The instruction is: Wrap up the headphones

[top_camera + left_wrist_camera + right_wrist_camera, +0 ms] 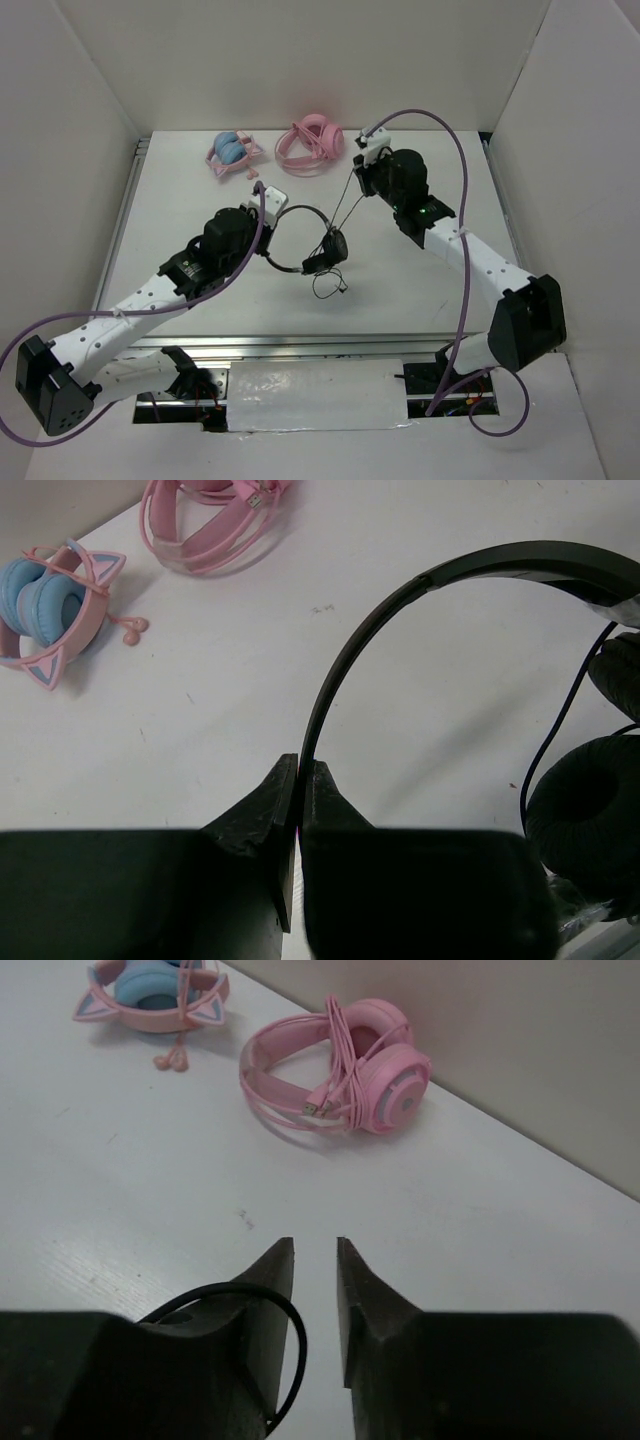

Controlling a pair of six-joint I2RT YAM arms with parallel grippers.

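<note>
The black headphones (pixel 322 250) hang above the middle of the table. My left gripper (pixel 270 203) is shut on their thin headband (pixel 400 595), pinched between the fingertips (pixel 300 765). One round earcup (pixel 585 800) shows at the right of the left wrist view. The thin black cable (pixel 345 205) runs from the earcups up to my right gripper (pixel 362 170). In the right wrist view that gripper (pixel 315 1245) has a narrow gap between its jaws, and a loop of the cable (pixel 298 1335) lies around its left finger (pixel 265 1290), not between the jaws. The cable's loose end (pixel 328 285) dangles below the earcups.
All-pink headphones (pixel 312 145) lie at the back centre and also show in the right wrist view (pixel 350 1070). Pink headphones with blue earcups (pixel 232 152) lie to their left. White walls enclose the table on three sides. A metal rail (pixel 300 345) runs along the front edge.
</note>
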